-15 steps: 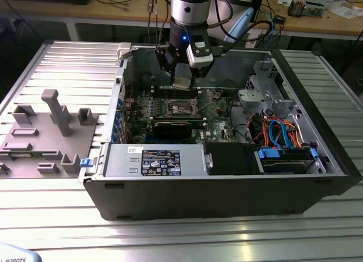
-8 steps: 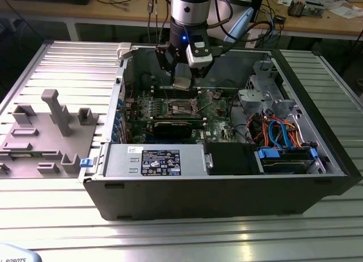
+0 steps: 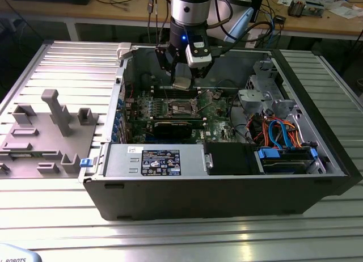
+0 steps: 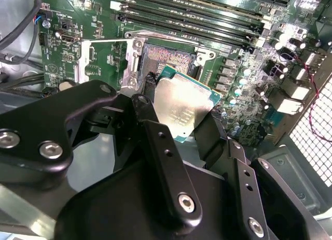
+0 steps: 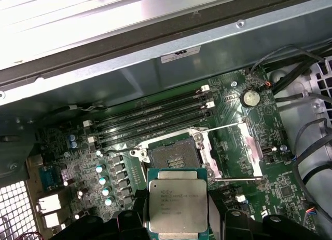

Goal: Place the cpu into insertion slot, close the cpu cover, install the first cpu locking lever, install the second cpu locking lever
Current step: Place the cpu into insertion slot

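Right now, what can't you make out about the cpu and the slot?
- cpu underside: faces away in both wrist views.
- cpu edges: covered by the end effector fingers gripping it, second wrist view.
- slot near side: hidden behind the cpu, second wrist view.
- Gap between cpu and slot: exact size unclear, exterior view.

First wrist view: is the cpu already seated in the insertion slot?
No, the cpu is held in the gripper, clear of the insertion slot, whose dark centre lies bare.
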Tool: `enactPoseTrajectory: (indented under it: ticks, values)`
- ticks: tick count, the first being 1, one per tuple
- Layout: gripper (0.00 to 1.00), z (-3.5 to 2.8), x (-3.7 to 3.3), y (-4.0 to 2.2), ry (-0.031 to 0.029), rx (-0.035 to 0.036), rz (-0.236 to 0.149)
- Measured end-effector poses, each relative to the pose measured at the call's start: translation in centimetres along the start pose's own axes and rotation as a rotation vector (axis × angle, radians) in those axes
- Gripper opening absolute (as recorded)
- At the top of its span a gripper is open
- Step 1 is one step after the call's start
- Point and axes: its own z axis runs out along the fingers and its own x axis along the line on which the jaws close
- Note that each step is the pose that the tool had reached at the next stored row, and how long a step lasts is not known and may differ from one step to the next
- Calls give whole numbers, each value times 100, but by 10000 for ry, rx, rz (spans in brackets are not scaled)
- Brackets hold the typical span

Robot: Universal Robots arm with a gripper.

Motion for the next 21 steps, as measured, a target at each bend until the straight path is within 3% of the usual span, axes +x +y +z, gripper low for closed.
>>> enactPoseTrajectory:
  ticks: [21]
  values:
    - [55,0,0,0,-30,-2,556]
